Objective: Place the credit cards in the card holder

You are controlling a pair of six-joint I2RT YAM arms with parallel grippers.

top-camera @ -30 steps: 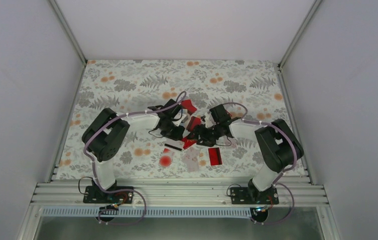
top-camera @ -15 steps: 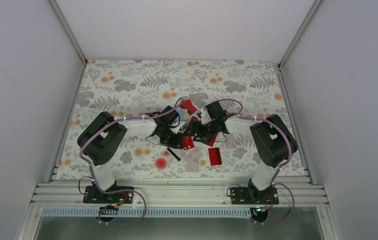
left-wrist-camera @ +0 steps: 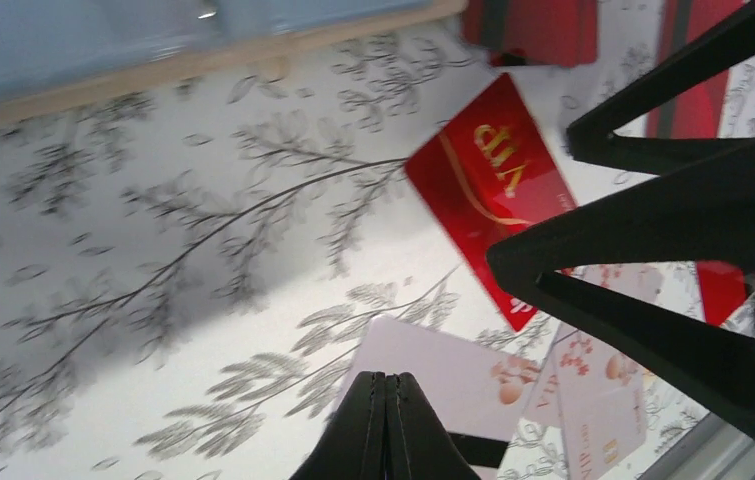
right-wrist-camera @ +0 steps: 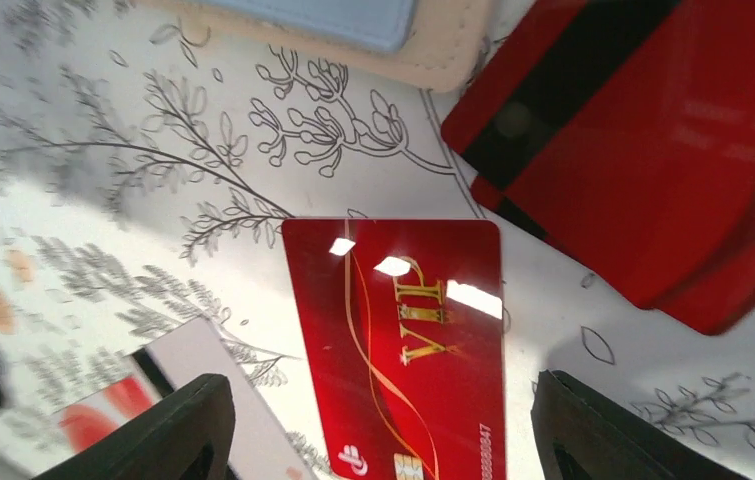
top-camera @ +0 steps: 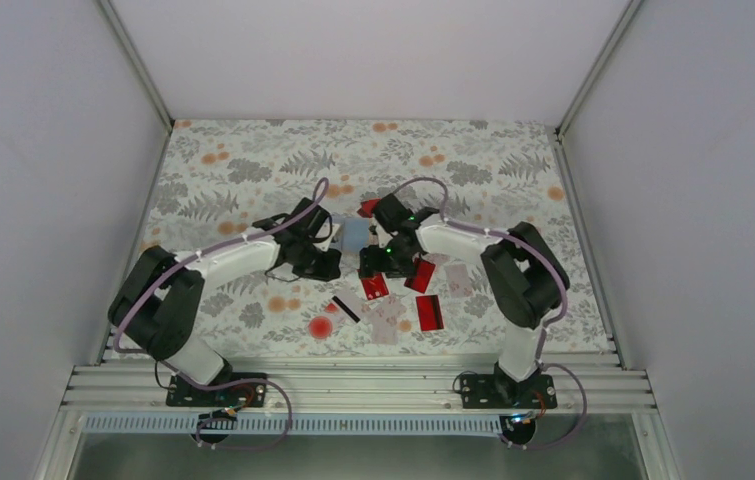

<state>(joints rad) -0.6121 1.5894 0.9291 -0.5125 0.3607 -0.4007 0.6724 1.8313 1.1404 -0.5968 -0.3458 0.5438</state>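
Observation:
The card holder (top-camera: 355, 234) lies open, blue lining up, between the two wrists; its tan edge shows in the left wrist view (left-wrist-camera: 203, 65) and in the right wrist view (right-wrist-camera: 453, 60). My left gripper (top-camera: 331, 266) (left-wrist-camera: 385, 385) is shut and empty, just above a white card with a black stripe (top-camera: 345, 307) (left-wrist-camera: 473, 375). My right gripper (top-camera: 371, 266) (right-wrist-camera: 383, 440) is open, its jaws astride a red VIP card (top-camera: 374, 287) (right-wrist-camera: 403, 340) lying flat on the cloth. More red cards (right-wrist-camera: 653, 150) (top-camera: 420, 275) lie beside the holder.
A red card (top-camera: 430, 312) and pale pinkish cards (top-camera: 385, 320) lie nearer the front edge, another pale card (top-camera: 458, 278) to the right. One red card (top-camera: 370, 208) lies behind the holder. A round red blot (top-camera: 324, 326) shows against the floral cloth (top-camera: 233, 170).
The left gripper has risen, uncovering the holder's blue lining. The left arm has swung out to the left. The striped card has turned from level to diagonal.

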